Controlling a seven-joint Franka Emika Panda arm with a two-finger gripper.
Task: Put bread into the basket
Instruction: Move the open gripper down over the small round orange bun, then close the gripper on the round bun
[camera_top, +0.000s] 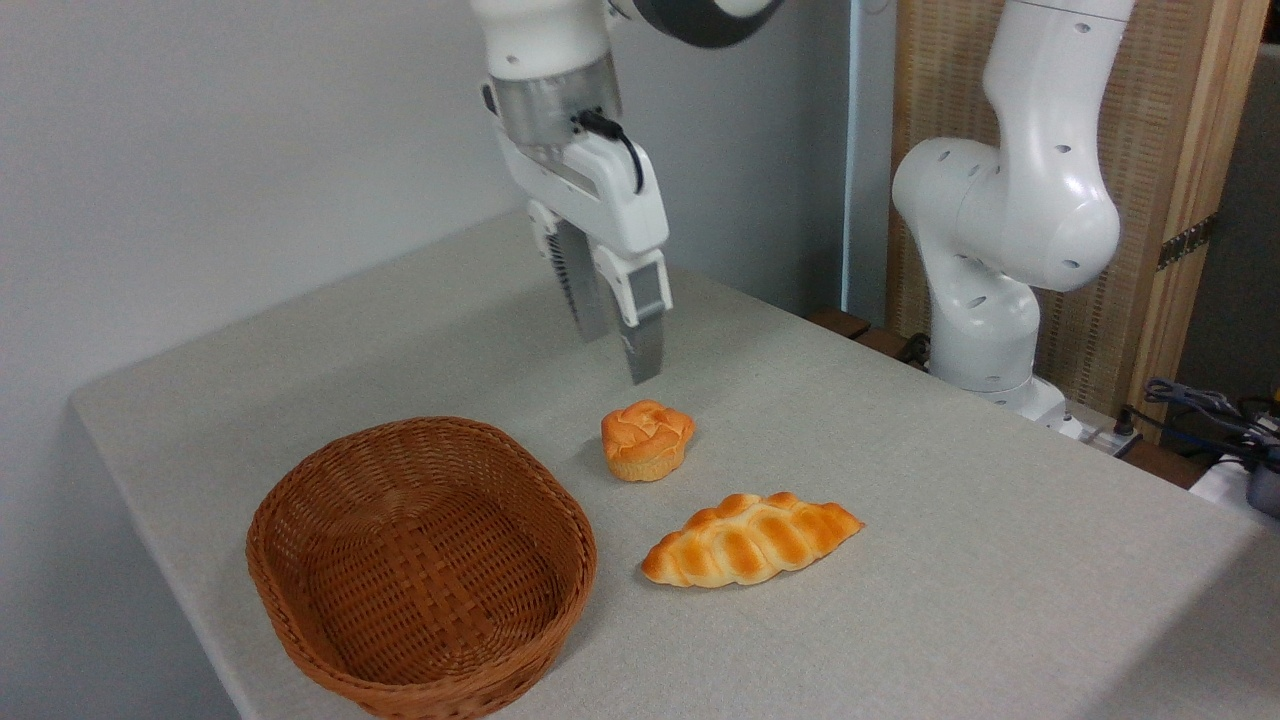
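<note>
While basket (420, 565) sits at left, near front table (900, 560) edge, inside holds nothing. No readable writing on any thing. Right of basket, apart from rim: bread (647, 440), upright on table. Above bread, not touching: gripper (620, 352), fingers spread wide, grasping nothing. Right of basket, nearer than bread: braided loaf (750, 538). Free table further right.

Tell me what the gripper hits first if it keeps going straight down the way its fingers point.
Probably the round bun, just below the gripper; depth is unclear, so it might meet bare table just behind it.
</note>
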